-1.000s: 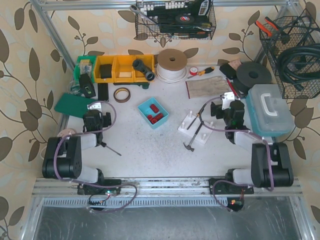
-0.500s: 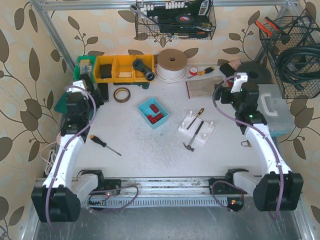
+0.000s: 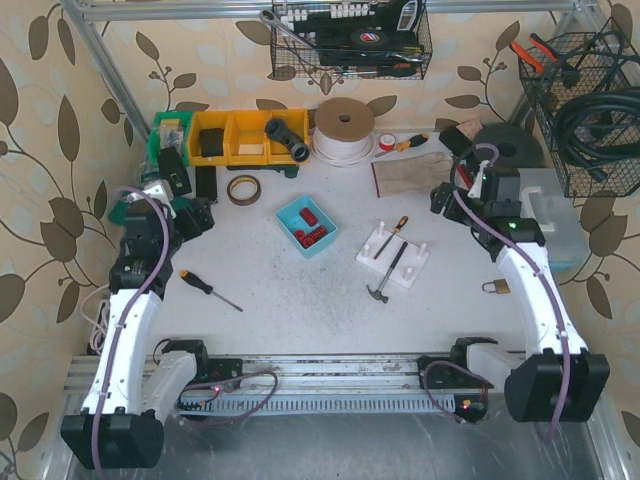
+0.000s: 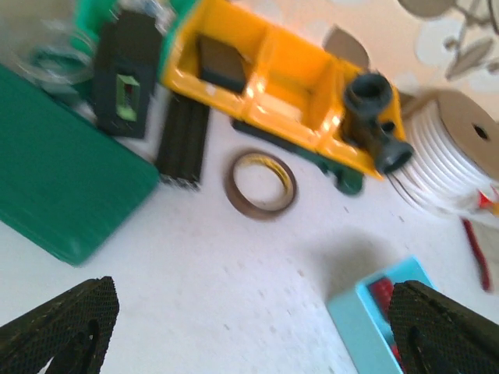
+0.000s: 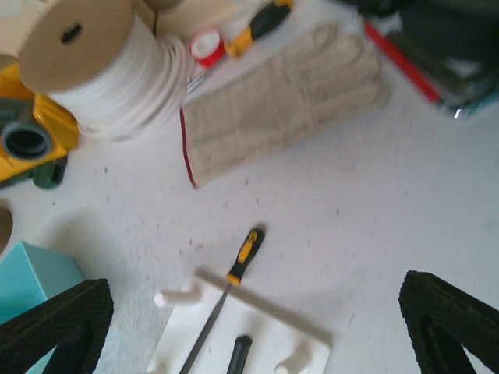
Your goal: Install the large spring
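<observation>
Red springs [image 3: 308, 218] lie in a light blue tray [image 3: 292, 214] at mid-table; I cannot tell which is the large spring. In the left wrist view the tray [image 4: 360, 326] shows at lower right with a red spring [image 4: 381, 291] inside. A white peg fixture [image 3: 412, 272] sits right of the tray, with a yellow-handled screwdriver [image 5: 246, 252] lying across it [image 5: 269, 341]. My left gripper [image 3: 196, 218] hovers open over the left of the table, left of the tray, holding nothing [image 4: 249, 335]. My right gripper [image 3: 446, 196] hangs open behind the fixture, also holding nothing [image 5: 253, 331].
Yellow bins [image 3: 235, 137], a tape ring [image 3: 244, 189], a green pad [image 3: 145, 208] and a white cord spool [image 3: 344, 130] line the back. A glove [image 3: 415, 173], a screwdriver [image 3: 210, 290], a hammer [image 3: 380, 292], a padlock [image 3: 493, 287] and a plastic case [image 3: 545, 215] also lie about.
Both arms have unfolded from low resting poses and lifted. The left gripper now points right toward the tray; the right gripper has risen and stays behind the fixture.
</observation>
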Action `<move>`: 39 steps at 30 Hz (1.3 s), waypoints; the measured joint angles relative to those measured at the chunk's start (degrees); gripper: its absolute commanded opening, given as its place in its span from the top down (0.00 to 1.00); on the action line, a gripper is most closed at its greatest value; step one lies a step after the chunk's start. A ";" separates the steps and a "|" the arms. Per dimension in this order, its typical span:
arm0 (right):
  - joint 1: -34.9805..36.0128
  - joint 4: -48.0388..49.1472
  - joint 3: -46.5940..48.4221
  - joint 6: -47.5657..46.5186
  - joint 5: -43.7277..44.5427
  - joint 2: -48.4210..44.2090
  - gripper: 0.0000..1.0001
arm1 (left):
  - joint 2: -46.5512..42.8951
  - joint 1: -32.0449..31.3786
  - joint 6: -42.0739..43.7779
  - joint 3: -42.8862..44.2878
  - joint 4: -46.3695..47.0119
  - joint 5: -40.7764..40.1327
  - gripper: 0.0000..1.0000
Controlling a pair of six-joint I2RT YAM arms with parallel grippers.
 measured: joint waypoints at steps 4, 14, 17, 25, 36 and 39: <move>0.09 -3.89 0.09 2.34 -3.34 4.55 0.10 | -0.11 -0.04 -2.82 -4.70 2.82 9.97 0.11; 10.25 -8.00 -0.79 7.69 -0.17 6.75 0.47 | 6.69 -14.71 -2.47 -8.48 10.45 16.52 0.10; 14.67 -7.87 -2.27 9.86 3.85 5.33 0.55 | 7.58 -20.48 -0.83 -9.64 12.61 14.97 0.09; 19.56 -4.39 -6.97 14.99 12.46 5.22 0.63 | 8.00 -27.78 3.72 -18.51 19.91 8.02 0.06; 29.00 1.95 -8.92 23.39 19.87 16.15 0.64 | -2.32 -28.48 6.49 -22.88 21.16 -2.75 0.05; 29.75 2.89 -8.92 25.09 21.75 18.49 0.64 | -4.11 -28.48 6.49 -23.21 21.51 -4.31 0.06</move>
